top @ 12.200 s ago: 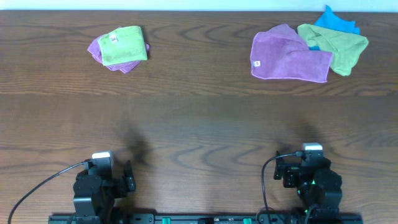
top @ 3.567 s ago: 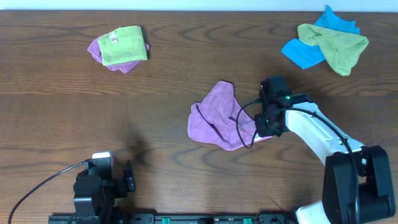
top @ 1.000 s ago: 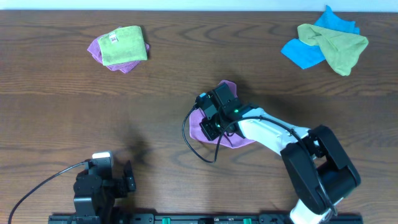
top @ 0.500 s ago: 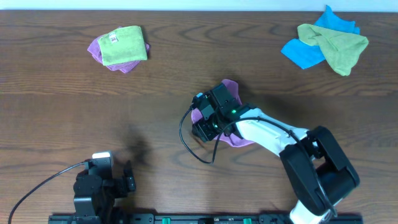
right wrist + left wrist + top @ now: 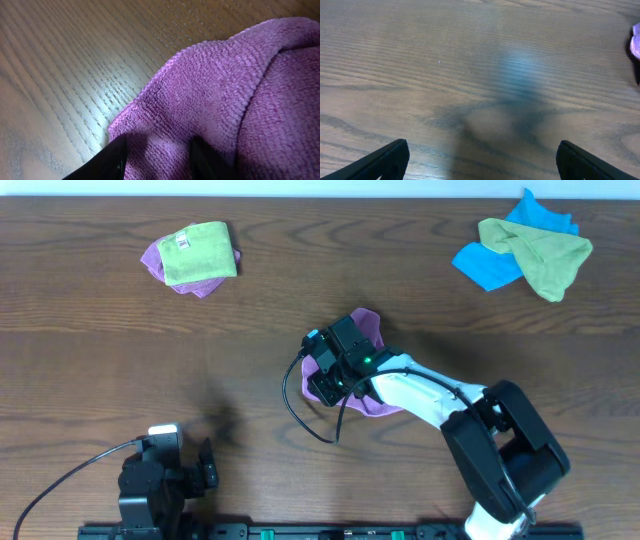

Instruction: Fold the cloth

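Note:
The lilac-purple cloth lies crumpled at the table's middle, largely covered by my right arm. A sliver of the cloth shows at the right edge of the left wrist view. My right gripper is down on the cloth's left edge. In the right wrist view the cloth fills the right and lower part of the frame, and the right gripper has its jaws apart with a band of fabric lying between them. My left gripper stands wide open over bare wood at the near left, holding nothing.
A folded lime-green cloth on a small purple one sits at the back left. A blue cloth and a green cloth lie heaped at the back right. The right arm's black cable loops over the table beside the cloth.
The right gripper has slid a little left over the cloth's left edge. Its jaws, wide open earlier, are now partly closed. The left arm has not moved.

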Controlling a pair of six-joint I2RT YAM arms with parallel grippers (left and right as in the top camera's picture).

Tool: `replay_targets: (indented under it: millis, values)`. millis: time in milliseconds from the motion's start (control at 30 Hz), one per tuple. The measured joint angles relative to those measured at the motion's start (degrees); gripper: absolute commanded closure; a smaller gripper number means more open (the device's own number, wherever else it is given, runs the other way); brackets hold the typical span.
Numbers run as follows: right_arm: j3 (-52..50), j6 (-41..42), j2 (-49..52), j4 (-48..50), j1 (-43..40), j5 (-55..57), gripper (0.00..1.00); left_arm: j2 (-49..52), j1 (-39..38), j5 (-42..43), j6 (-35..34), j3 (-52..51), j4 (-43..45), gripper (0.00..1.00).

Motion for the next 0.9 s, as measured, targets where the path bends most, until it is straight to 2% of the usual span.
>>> replay_targets:
  millis: [67, 200, 467, 600, 900]
  values:
    - [0.07, 0.07, 0.00, -0.24, 0.11, -0.66, 0.37, 0.00, 0.00, 0.00, 0.00, 0.00, 0.00, 0.05]
    - [0.66, -0.46, -0.11, -1.86, 1.05, -1.03, 0.29, 0.00, 0.00, 0.00, 0.00, 0.00, 0.00, 0.05]
    - [1.57, -1.73, 0.20, -3.65, 2.89, 3.08, 0.27, 0.00, 0.00, 0.00, 0.00, 0.00, 0.00, 0.05]
    - [1.99, -2.10, 0.57, -4.39, 3.56, 5.31, 0.33, 0.00, 0.00, 0.00, 0.00, 0.00, 0.02, 0.05]
    - [2.38, -2.40, 1.20, -4.83, 4.04, 7.21, 0.36, 0.00, 0.00, 0.00, 0.00, 0.00, 0.00, 0.05]
